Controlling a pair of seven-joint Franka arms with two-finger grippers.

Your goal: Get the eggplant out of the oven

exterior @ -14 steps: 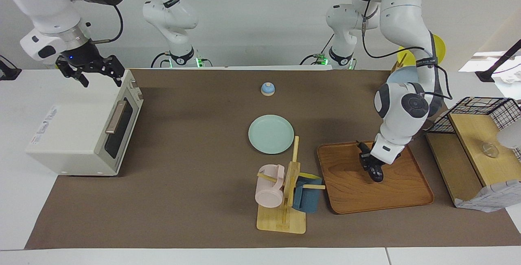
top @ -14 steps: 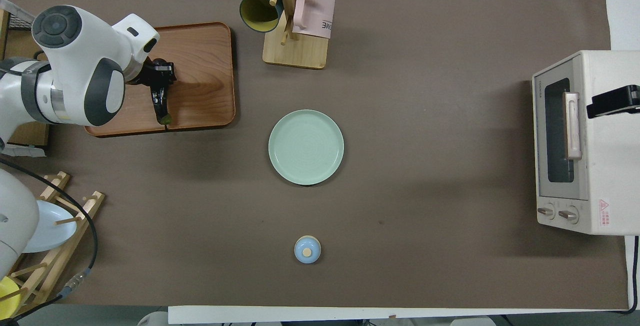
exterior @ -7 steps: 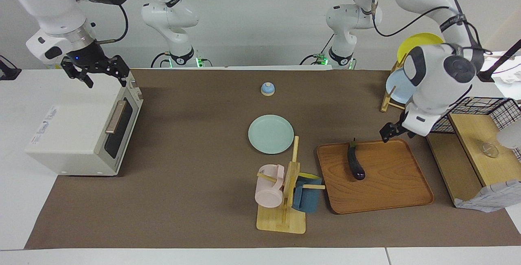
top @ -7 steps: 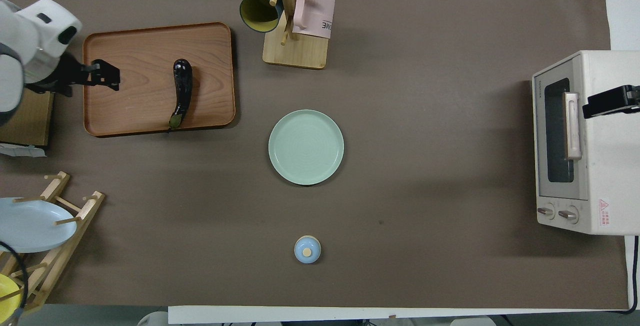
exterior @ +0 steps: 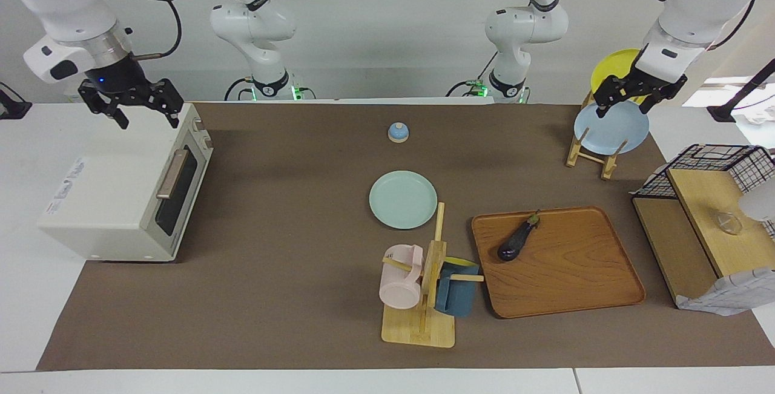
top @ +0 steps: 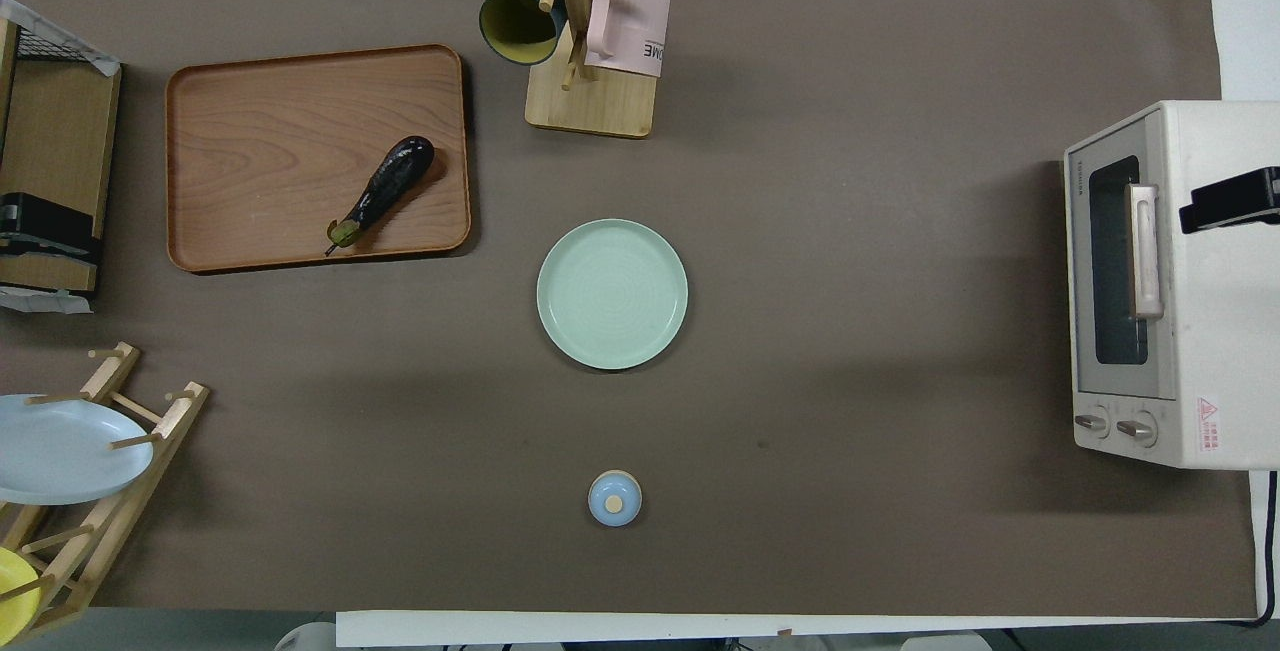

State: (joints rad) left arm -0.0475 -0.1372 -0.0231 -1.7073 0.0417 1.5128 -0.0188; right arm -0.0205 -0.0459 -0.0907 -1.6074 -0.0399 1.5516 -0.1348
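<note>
You have the eggplant [exterior: 518, 238] lying on the wooden tray [exterior: 581, 279], toward the left arm's end of the table. It rests at a slant on the tray's floor, in the part nearest the mug rack [exterior: 424, 288], with its green stem end pointing toward the robots and its rounded end pointing away from them. Nothing is touching it.

Your left gripper [exterior: 629, 98] hangs in the air over the dish rack [exterior: 590, 152] that holds the pale blue plate [exterior: 611, 128] and the yellow plate [exterior: 614, 61]. Its fingers stand spread wide and hold nothing.

Your right gripper [exterior: 130, 103] hovers over the top of the oven [exterior: 109, 200], near the corner closest to the robots, with its fingers also spread wide and empty (in the overhead view only a dark tip of it shows above the oven's roof).

The oven sits at the right arm's end of the table, its dark glass door closed, with the tan handle lying flat against the front. Between oven and tray you see the pale green plate [exterior: 402, 198] on the brown mat and, nearer to the robots, a small blue bell [exterior: 398, 132].
</note>
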